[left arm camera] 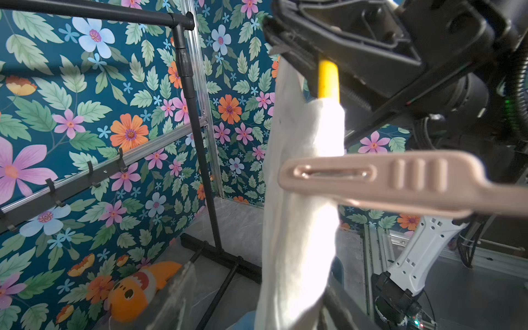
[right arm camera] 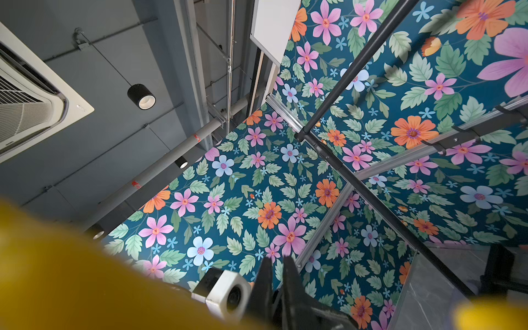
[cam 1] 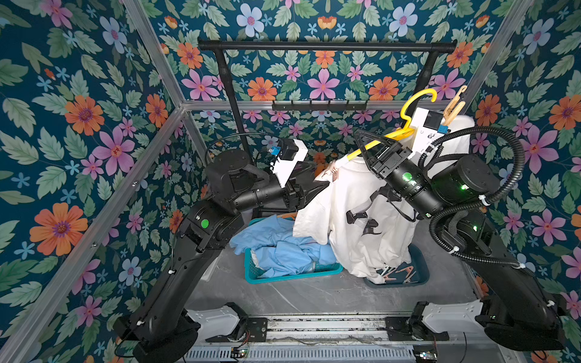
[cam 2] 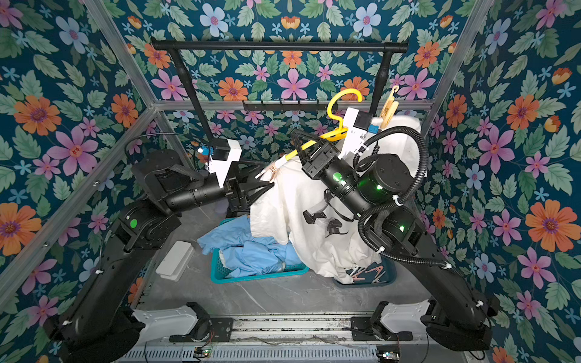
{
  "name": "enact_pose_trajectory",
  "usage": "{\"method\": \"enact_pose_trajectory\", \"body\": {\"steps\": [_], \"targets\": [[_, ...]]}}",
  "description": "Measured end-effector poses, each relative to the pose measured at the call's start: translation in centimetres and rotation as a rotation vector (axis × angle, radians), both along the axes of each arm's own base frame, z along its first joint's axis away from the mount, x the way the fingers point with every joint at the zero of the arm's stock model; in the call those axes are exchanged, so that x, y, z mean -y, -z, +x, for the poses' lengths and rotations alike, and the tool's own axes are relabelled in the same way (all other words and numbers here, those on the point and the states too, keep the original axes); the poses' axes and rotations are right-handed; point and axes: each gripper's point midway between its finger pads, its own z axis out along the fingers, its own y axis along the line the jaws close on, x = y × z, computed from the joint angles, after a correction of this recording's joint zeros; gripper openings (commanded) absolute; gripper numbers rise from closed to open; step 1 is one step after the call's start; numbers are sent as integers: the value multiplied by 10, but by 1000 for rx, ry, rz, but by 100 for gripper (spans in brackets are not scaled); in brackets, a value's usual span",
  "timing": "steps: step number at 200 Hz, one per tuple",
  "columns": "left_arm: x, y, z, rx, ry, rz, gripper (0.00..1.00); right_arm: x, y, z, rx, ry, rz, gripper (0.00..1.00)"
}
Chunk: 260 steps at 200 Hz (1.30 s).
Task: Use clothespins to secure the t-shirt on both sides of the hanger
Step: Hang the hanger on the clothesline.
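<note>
Okay, left side first. The left arm rises from its near-left base with the elbow bent and the forearm running level toward the middle. The left gripper sits at the shirt's left shoulder, just beside a pin. Its fingers show in both top views, standing apart beside the pin. In the left wrist view the pin is beige-pink plastic, flat and slotted, with three ribs, and it lies across the cloth-covered hanger arm.

Low in the middle is a teal lattice basket holding crumpled blue cloth.

The shirt is white, soft and creased, with black print patches. It is draped over a yellow plastic hanger held up in the air.

The right gripper is clamped tight on the hanger's bare left arm. The right arm rises from the near-right base with the elbow high and the forearm angled up and inward. A ribbed black hose loops round it.

A second pin, pale beige, sticks up at the shirt's right shoulder. Loose pins, pink and pale, lie in a dark blue tray, partly under the shirt hem.

Counts:
- Arms: two
- Pins at the shirt: two
- Hangers: one
- Shirts: one
- Bins: two
- Loose pins: several, exact number unclear
</note>
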Motion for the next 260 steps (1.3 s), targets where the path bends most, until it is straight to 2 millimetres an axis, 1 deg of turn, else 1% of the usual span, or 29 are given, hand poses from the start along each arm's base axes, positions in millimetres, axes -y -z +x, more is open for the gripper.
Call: {"method": "enact_pose_trajectory", "body": {"steps": [13,41,54,69,95,136,141,149,150,151,152,153,154,155,156,157,164,181,190,197,216,235,260], "targets": [[5,2,-2,-1,18,5,47,-2,2,1,-5,-4,-3,0],[16,6,-10,4,60,18,37,-3,2,1,-9,-11,-1,0],[20,5,-14,7,77,19,24,-3,2,0,-9,-11,0,0],[23,5,-16,14,82,23,17,-2,2,-1,-7,-13,0,0],[27,6,-18,22,89,29,0,0,2,0,-11,-5,2,0],[33,8,-20,11,73,33,0,6,4,-1,-16,13,4,0],[33,9,-19,7,69,34,0,6,5,-1,-18,15,3,7],[33,10,-18,1,58,35,0,8,6,0,-20,23,4,25],[33,10,-18,1,57,36,0,8,6,0,-21,24,5,25],[33,10,-18,1,57,36,0,8,7,0,-21,26,4,30],[33,10,-18,0,56,36,0,9,7,0,-22,28,4,32],[34,10,-18,-1,54,36,0,9,7,1,-22,29,4,32],[34,10,-18,-1,53,36,0,9,8,1,-23,30,3,37],[34,10,-18,-2,53,36,0,9,8,1,-24,33,3,37],[34,10,-17,-4,50,35,0,9,8,1,-24,35,2,42],[33,10,-17,-4,48,35,0,10,8,1,-24,36,2,42],[33,11,-15,-12,33,33,0,10,10,2,-22,41,-5,56],[32,12,-10,-33,-3,30,0,12,13,1,-11,52,-23,78],[30,14,-7,-45,-25,28,0,15,14,0,-10,62,-24,86],[28,16,-4,-57,-42,27,0,18,13,-1,-7,74,-24,91],[25,15,-5,-80,-62,6,0,27,10,-6,9,87,-24,93],[23,9,-4,-97,-75,-33,0,33,5,-12,34,95,-25,99],[20,2,3,-109,-130,-73,0,43,-1,-19,60,103,-22,100]]}}
